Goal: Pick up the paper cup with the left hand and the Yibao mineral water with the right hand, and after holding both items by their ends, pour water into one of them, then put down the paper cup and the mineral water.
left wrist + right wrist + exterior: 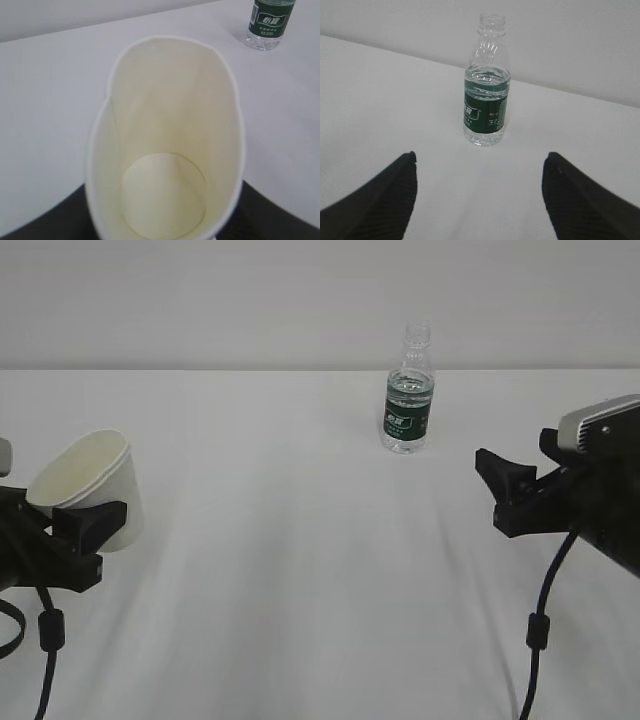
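1. exterior view: the paper cup (88,483) sat pinched in the left hand (75,540) at the left edge, tilted with its mouth up and to the left, and looked lifted clear of the white table (300,570). the yibao mineral water (409,390) stood upright and capless far back, right of centre, well apart from both grippers. the right hand (510,490) hovered low at the right edge, its fingers pointing left, holding nothing. a dark green label with white print ringed the bottle, too small to read.

2. left wrist view: the cup (165,145) filled the frame, its cream inside and round bottom dry, its rim squeezed to an oval. the black fingers (50,222) showed only as dark shapes at either side of its base. the bottle (269,24) stood in the top right corner; its label bore white chinese characters that i could not read for sure.

3. right wrist view: the right hand's (479,195) fingers stood spread wide apart, empty, with the bottle (486,82) upright ahead of the gap and apart from both. the water (487,80) reached above the label's top edge. label print stayed unreadable.
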Available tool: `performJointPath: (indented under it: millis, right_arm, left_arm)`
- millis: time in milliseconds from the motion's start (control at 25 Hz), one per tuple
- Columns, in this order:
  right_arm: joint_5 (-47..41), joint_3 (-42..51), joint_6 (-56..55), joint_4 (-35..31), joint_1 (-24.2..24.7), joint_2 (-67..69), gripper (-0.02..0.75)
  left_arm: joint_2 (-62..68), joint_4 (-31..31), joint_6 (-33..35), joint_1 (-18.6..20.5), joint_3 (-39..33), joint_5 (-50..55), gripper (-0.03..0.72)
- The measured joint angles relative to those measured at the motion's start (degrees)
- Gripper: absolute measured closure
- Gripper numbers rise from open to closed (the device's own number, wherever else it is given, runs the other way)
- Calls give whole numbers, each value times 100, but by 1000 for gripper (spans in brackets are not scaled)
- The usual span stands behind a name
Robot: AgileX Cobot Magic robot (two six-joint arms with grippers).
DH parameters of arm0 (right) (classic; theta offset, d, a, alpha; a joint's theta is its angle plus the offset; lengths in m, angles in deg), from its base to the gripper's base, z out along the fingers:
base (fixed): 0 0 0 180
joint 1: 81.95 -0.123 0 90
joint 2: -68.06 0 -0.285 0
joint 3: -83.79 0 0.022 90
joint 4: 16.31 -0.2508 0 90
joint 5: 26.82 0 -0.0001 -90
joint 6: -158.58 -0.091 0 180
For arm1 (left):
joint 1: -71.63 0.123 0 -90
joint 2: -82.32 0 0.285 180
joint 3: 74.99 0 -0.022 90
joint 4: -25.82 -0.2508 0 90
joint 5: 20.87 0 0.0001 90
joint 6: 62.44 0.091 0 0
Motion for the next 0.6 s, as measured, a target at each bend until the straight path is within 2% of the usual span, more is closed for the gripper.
performJointPath:
  millis: [200,240,600]
  right_arm:
    - [375,-71,-32,50,0,390,147]
    - [402,-86,-42,50,0,453,147]
    - [455,-411,-41,98,0,818,147]
  left_arm:
    - [0,0,0,0,0,0,315]
    - [0,0,0,0,0,10,297]
    - [0,0,3,0,0,10,315]
